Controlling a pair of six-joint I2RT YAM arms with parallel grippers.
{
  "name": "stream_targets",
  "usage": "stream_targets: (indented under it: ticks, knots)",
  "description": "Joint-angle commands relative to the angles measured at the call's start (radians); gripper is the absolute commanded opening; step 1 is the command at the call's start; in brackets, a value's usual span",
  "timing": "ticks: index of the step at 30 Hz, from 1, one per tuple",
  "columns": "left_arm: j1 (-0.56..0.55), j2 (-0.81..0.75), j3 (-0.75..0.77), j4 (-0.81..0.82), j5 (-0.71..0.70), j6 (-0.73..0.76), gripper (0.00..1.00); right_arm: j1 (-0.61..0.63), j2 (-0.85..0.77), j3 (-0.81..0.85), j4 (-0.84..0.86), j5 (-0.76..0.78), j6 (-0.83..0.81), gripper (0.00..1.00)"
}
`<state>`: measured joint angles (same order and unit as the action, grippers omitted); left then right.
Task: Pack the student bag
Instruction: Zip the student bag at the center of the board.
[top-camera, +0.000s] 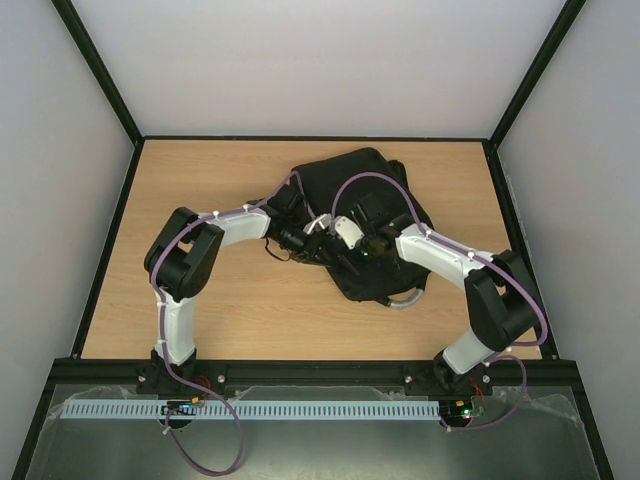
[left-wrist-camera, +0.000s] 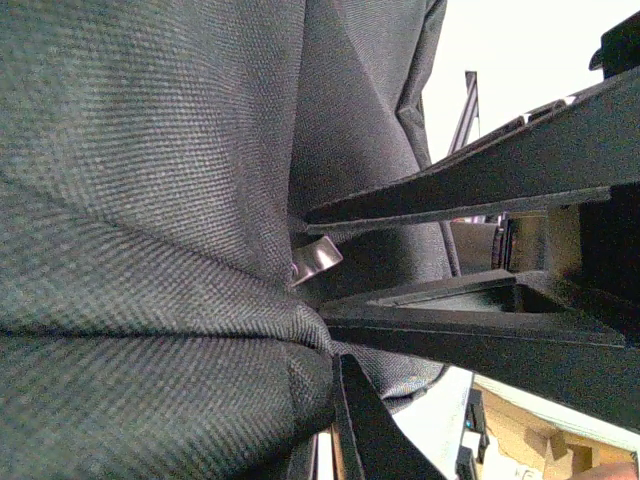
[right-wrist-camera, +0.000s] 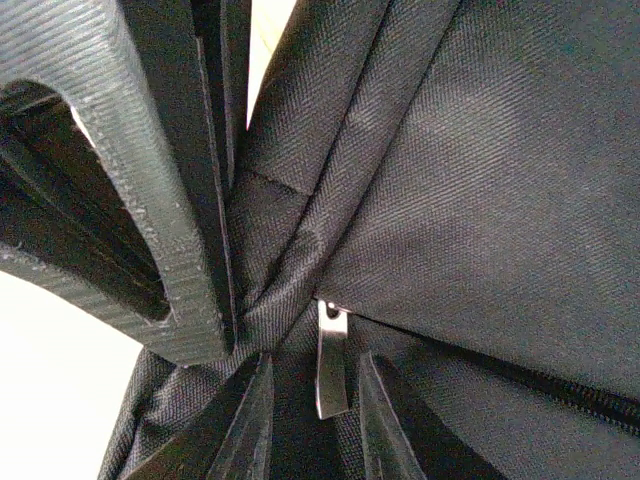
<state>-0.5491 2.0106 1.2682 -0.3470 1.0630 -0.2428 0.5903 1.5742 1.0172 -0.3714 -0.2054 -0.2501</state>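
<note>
The student bag (top-camera: 352, 176) is seen lying on the wooden bench (top-camera: 250, 320), towards its far right part, with a silver-grey handle loop (top-camera: 405, 302) showing at the near edge of the bag. Both arms are bent inward over the bench so that their ends meet roughly above the middle of the bag. The left pincer (left-wrist-camera: 315, 268) is pressed together on a gathered fold of the bag's black woven fabric; creases in the cloth are drawn towards its tips. A small metal tab lies a little away from those tips, between the right pincer's fingertips. In the right wrist view a ribbed finger (right-wrist-camera: 150, 200) of the left pincer is seen at the upper left, pushed into the same bunched fabric. The right pincer (right-wrist-camera: 318, 395) is held spread, its two fingertips set on either side of a flat metal zip pull (right-wrist-camera: 332, 362) that hangs from the end of a zip line. The zip line is seen running away to the lower right across the fabric. A narrow gap is visible between the pull and each fingertip.
</note>
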Motion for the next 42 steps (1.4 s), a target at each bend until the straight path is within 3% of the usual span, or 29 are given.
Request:
stream_targets:
  ticks: [1,4,9,12,19,31,42]
  knots:
    - [0.006,-0.028,0.019,0.017,0.036,0.026,0.03,0.012,0.041,-0.02,-0.007,0.031,-0.033,0.22]
    - [0.005,-0.028,0.019,0.013,0.035,0.034,0.02,0.013,0.067,-0.016,0.004,0.061,-0.023,0.11]
    - [0.005,-0.026,0.012,0.006,0.026,0.059,0.03,0.014,0.081,0.014,-0.006,0.112,-0.016,0.09]
    - [0.005,-0.026,0.01,-0.011,0.018,0.084,0.02,0.013,0.088,0.039,-0.034,0.127,-0.029,0.01]
    - [0.008,-0.034,0.001,-0.055,-0.018,0.129,0.02,0.003,0.064,0.074,-0.121,0.091,-0.056,0.01]
    - [0.101,-0.089,-0.072,-0.157,-0.247,0.253,0.02,-0.086,0.082,0.113,-0.282,-0.18,-0.161,0.01]
    - [0.15,-0.153,-0.124,-0.231,-0.34,0.341,0.02,-0.182,0.142,0.104,-0.273,-0.211,-0.172,0.01]
